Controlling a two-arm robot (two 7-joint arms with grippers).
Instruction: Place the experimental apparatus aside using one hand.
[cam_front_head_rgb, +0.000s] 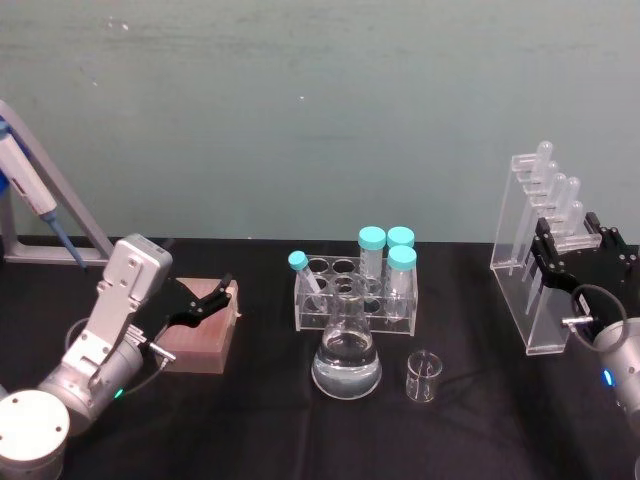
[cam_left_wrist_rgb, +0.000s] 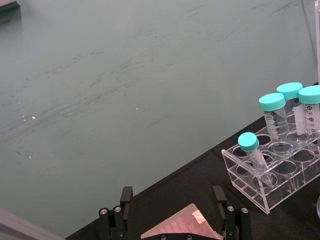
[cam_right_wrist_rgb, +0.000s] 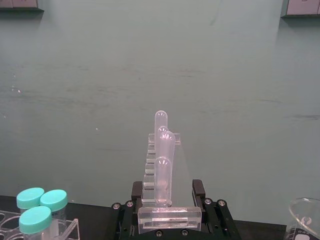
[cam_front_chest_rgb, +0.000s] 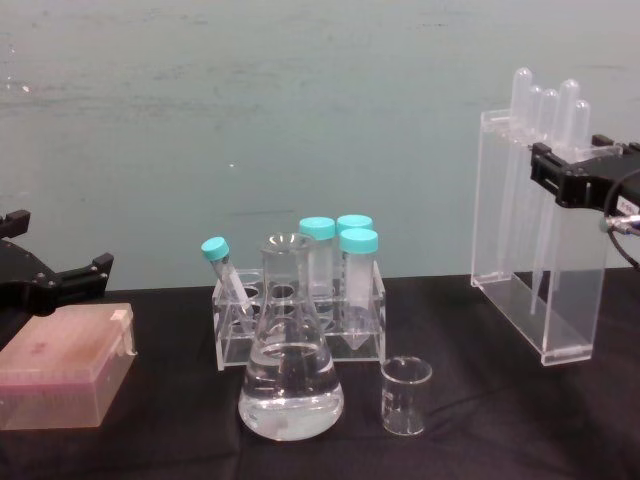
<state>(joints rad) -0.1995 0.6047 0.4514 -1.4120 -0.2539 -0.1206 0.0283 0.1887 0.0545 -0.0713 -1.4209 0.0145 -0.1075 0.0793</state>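
Jaws of the right gripper (cam_front_head_rgb: 565, 245) are clamped on the top near end of the tall clear acrylic rack (cam_front_chest_rgb: 520, 250) of long round-topped tubes, one finger on each side of its upper bar, at the table's far right. Over to the middle: the conical glass flask (cam_front_head_rgb: 346, 365) of clear liquid stands in front, the small empty glass beaker (cam_front_head_rgb: 423, 377) just beside it on the right, both well apart from the tall rack. Right behind the flask is a low clear tube rack (cam_front_head_rgb: 355, 300) with teal-capped tubes. On the left, the left gripper (cam_front_head_rgb: 215, 298) hangs with jaws spread wide over a pink translucent lidded box (cam_front_head_rgb: 200, 340). Black table (cam_front_head_rgb: 480, 430) underneath, dull green wall (cam_front_head_rgb: 300, 100) behind.
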